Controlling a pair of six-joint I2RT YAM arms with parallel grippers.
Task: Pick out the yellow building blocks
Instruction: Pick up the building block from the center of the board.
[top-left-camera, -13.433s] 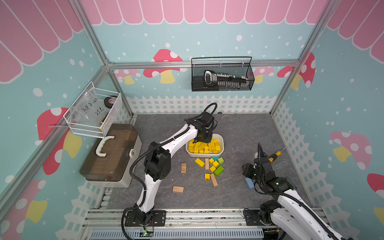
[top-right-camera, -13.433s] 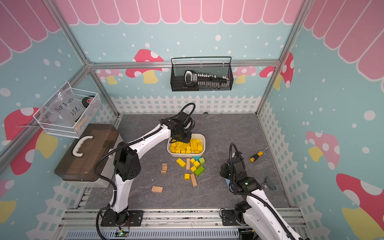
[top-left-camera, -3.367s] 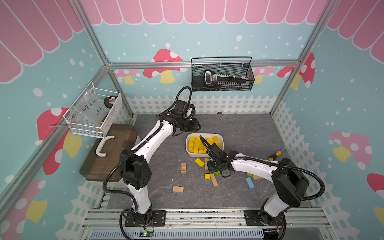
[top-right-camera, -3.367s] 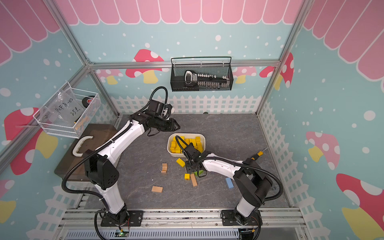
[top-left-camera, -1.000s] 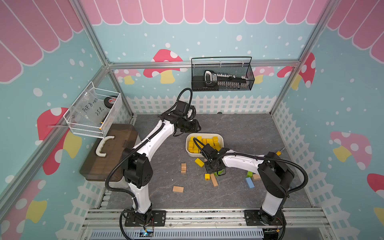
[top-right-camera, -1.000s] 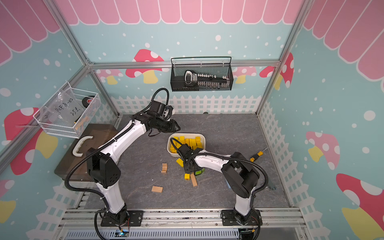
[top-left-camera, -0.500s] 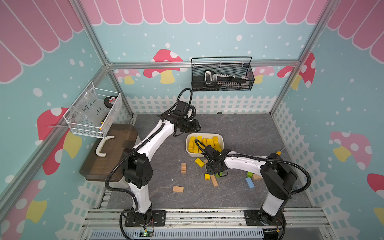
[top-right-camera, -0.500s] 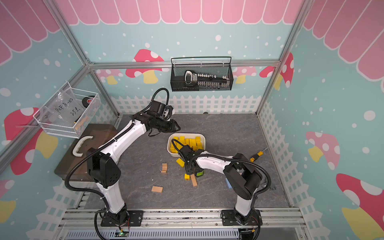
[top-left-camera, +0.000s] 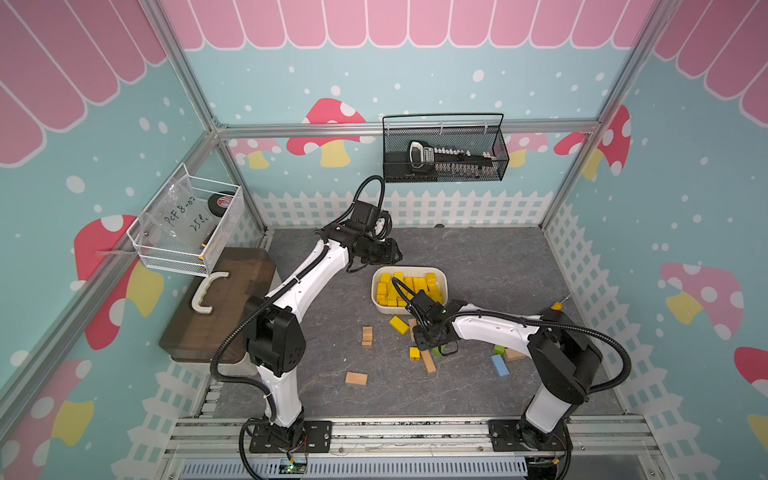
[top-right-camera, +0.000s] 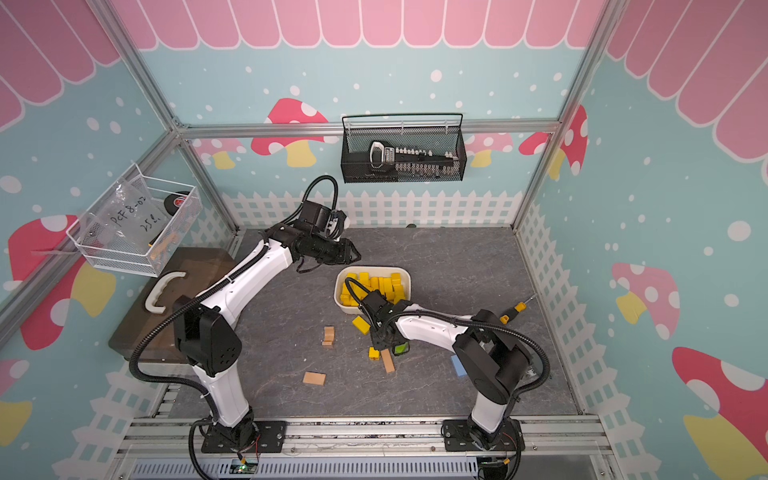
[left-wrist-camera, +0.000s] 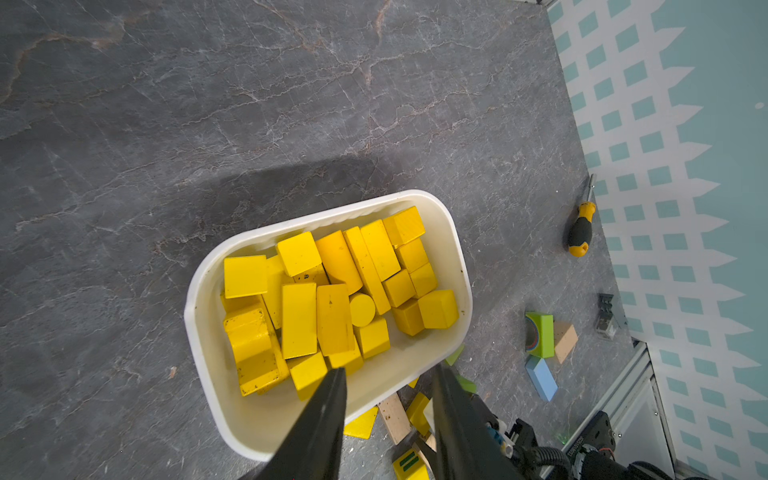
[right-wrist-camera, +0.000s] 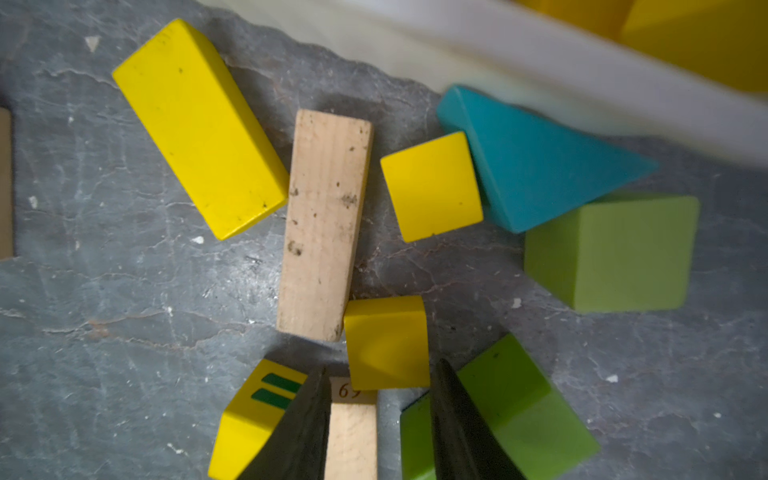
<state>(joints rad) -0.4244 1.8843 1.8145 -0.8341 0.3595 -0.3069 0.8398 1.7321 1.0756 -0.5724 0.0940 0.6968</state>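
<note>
Many yellow building blocks (top-left-camera: 409, 286) (left-wrist-camera: 332, 291) fill the white tub (top-left-camera: 409, 269) (left-wrist-camera: 189, 307). Loose ones lie in front of it: a bar (top-left-camera: 399, 325) (right-wrist-camera: 199, 129), a cube (right-wrist-camera: 432, 187), a green-striped piece (top-left-camera: 414, 353) (right-wrist-camera: 253, 411) and another cube (right-wrist-camera: 386, 340) partly over a tan block. My right gripper (right-wrist-camera: 380, 365) (top-left-camera: 432, 345) is low over this pile, open, its fingertips on either side of that cube's near edge with a small gap showing. My left gripper (left-wrist-camera: 388, 372) (top-left-camera: 395, 255) hangs open and empty over the tub's back-left corner.
A tan plank (right-wrist-camera: 324, 224), a teal wedge (right-wrist-camera: 536, 166) and green blocks (right-wrist-camera: 611, 253) crowd the yellow pieces. Farther out lie tan blocks (top-left-camera: 367, 336) (top-left-camera: 356, 378), a blue block (top-left-camera: 500, 365), a screwdriver (top-left-camera: 556, 306) and, at the left, a brown case (top-left-camera: 220, 307).
My right gripper has moved left and down over the loose pile and narrowed slightly. The left arm has risen and shifted a little.
</note>
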